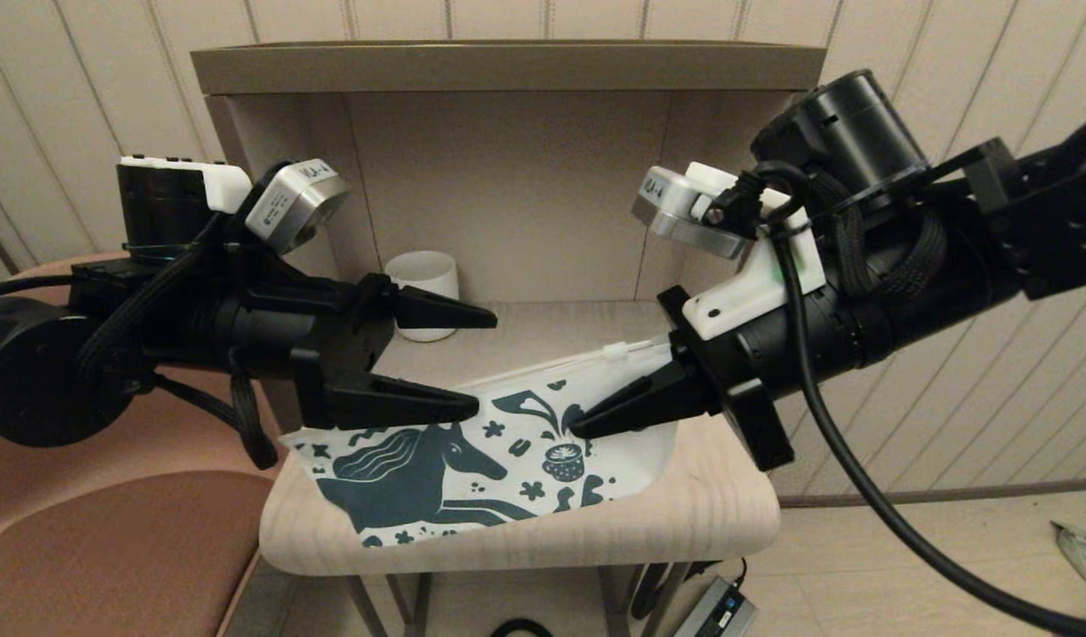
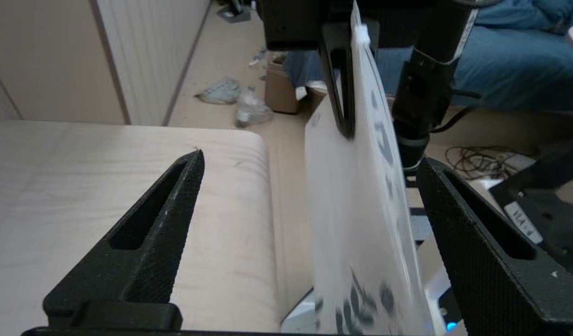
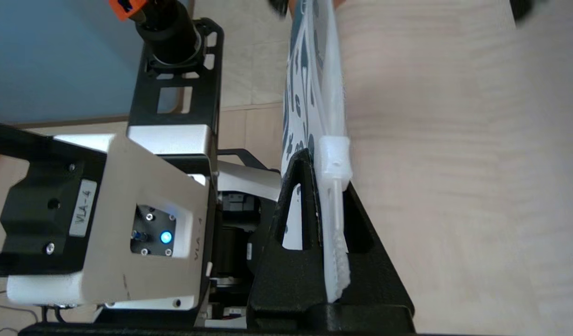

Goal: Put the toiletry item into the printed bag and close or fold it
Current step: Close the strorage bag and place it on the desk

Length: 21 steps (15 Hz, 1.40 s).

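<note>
The printed bag (image 1: pixel 472 460), white with a dark teal horse and cup, is held up on edge over the small wooden table (image 1: pixel 525 540). My right gripper (image 1: pixel 578 429) is shut on its right upper corner, just behind a white slider (image 1: pixel 615 352) on the bag's top edge; in the right wrist view the gripper (image 3: pixel 326 172) pinches the bag (image 3: pixel 310 93) beside that slider (image 3: pixel 335 156). My left gripper (image 1: pixel 485 363) is open at the bag's left upper edge. In the left wrist view the bag (image 2: pixel 361 210) stands between the left gripper's (image 2: pixel 310 158) spread fingers. The toiletry item is hidden.
A white mug (image 1: pixel 424 279) stands at the back left of the open-fronted cubby (image 1: pixel 508 66) behind the table. A brown chair seat (image 1: pixel 110 548) is at the left. A power adapter (image 1: pixel 715 610) and cables lie on the floor below.
</note>
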{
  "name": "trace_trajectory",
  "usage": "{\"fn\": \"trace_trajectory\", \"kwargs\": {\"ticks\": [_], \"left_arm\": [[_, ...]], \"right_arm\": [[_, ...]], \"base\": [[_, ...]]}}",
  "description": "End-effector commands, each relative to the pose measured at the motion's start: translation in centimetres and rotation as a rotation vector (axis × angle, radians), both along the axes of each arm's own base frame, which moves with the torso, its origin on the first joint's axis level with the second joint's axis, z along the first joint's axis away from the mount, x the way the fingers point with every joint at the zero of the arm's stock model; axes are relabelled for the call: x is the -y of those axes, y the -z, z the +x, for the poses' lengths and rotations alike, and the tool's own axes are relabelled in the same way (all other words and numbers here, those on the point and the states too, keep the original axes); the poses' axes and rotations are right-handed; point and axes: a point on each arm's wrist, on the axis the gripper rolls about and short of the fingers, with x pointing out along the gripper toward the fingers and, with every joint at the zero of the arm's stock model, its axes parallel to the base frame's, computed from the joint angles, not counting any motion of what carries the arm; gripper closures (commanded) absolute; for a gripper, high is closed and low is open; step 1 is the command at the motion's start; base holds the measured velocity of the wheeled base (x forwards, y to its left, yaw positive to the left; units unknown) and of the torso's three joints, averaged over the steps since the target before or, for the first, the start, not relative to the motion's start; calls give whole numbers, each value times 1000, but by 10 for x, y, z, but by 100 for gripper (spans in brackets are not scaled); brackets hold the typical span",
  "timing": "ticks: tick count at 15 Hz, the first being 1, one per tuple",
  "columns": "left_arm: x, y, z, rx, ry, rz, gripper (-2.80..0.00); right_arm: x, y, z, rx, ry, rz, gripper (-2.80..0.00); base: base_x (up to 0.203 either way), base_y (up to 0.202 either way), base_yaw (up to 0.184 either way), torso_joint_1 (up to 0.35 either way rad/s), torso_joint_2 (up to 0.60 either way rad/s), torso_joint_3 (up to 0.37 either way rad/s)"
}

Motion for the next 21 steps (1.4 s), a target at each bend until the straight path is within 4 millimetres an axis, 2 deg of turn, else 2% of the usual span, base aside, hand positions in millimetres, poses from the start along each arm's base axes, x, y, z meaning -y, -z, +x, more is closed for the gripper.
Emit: {"fn": "trace_trajectory", "kwargs": {"ticks": [1,8,15,21], "left_arm": [[2,-4,-1,-10,10,-5,-280],[3,-17,-3,-55,5,-12,-280],[9,-16,-3,-80,-32,-4,-280],[9,-17,-4,-84,-30,-4,-280]], "right_arm": [[-13,5,8,-18,-19,-6,0],[-45,11,14,-54,-59,-9,0],[-57,9,20,-144,-30,3,0],[-59,8,21,-147,-29,7,0]], "base": [[0,0,0,0,0,0],[0,0,0,0,0,0],[0,0,0,0,0,0],[0,0,0,0,0,0]]}}
